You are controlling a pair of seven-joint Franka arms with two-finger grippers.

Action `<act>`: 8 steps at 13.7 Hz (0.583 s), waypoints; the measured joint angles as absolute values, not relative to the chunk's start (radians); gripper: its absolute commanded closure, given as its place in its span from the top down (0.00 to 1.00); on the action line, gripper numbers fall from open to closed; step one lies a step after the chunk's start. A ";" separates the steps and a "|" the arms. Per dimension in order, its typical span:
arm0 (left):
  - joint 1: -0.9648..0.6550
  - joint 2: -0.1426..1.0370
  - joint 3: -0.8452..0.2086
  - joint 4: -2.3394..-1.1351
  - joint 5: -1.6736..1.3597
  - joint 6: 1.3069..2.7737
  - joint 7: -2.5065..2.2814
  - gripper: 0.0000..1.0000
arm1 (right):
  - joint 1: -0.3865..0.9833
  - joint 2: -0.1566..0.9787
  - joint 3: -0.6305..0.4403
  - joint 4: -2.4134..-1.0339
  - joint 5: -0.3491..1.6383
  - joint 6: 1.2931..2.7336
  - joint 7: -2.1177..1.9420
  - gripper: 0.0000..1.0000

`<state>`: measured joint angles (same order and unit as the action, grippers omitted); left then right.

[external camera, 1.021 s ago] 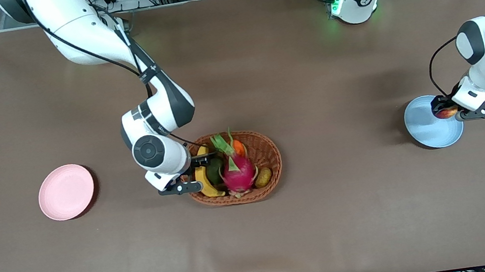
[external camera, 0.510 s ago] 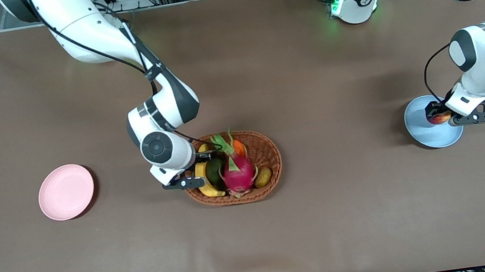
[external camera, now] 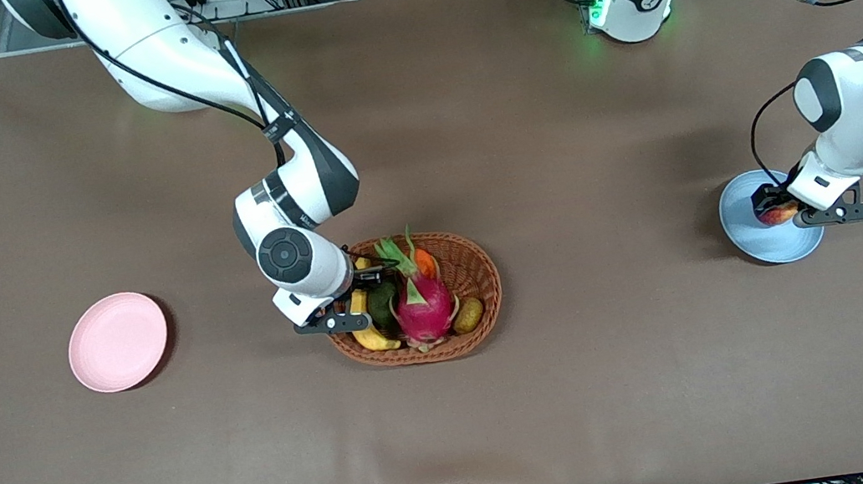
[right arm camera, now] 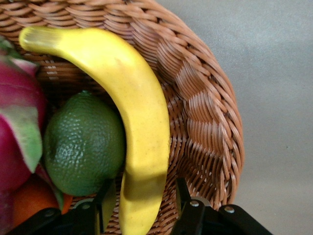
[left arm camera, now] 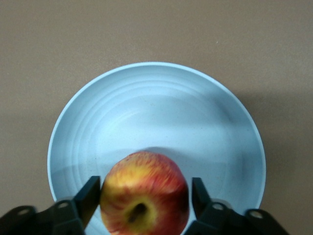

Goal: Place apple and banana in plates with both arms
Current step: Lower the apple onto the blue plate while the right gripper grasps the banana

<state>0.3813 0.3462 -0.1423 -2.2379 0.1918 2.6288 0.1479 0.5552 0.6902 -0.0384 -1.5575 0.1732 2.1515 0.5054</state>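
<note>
Brown table [external camera: 554, 393]: my left gripper [left arm camera: 145, 198], clamping the apple [left arm camera: 145, 193], has sunk over the blue plate [left arm camera: 215, 117]; my right gripper [right arm camera: 142, 200], parted, is now straddling the banana [right arm camera: 132, 107] inside the basket [right arm camera: 205, 107].

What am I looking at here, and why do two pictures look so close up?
These are two white robot arms at a brown table. The wide picture comes from a high camera facing them; each close-up comes from a camera on one arm's wrist.

The left end effector, a two-finger clamp, holds the apple over the light blue plate.

The right end effector reaches into the wicker basket, with a finger on each side of the banana. Whether it grips yet, I cannot tell. A green fruit and a pink dragon fruit lie beside the banana.

The pink plate sits toward the right arm's end of the table, with nothing on it.
</note>
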 measured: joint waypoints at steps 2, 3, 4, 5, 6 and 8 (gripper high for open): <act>0.381 0.346 -0.142 -2.237 0.192 2.632 0.148 1.00 | 0.558 0.693 -0.038 -1.568 0.173 2.172 0.505 0.58; 0.381 0.346 -0.143 -2.235 0.192 2.634 0.149 1.00 | 0.562 0.696 -0.038 -1.572 0.173 2.182 0.505 0.58; 0.381 0.345 -0.144 -2.231 0.192 2.636 0.150 1.00 | 0.566 0.698 -0.038 -1.575 0.173 2.189 0.505 0.58; 0.381 0.341 -0.148 -2.224 0.192 2.639 0.153 1.00 | 0.569 0.699 -0.038 -1.578 0.173 2.192 0.506 0.57; 0.381 0.332 -0.159 -2.213 0.192 2.638 0.154 1.00 | 0.571 0.700 -0.038 -1.580 0.173 2.195 0.506 0.54; 0.380 0.296 -0.195 -2.176 0.192 2.599 0.154 1.00 | 0.573 0.703 -0.038 -1.581 0.173 2.204 0.506 0.30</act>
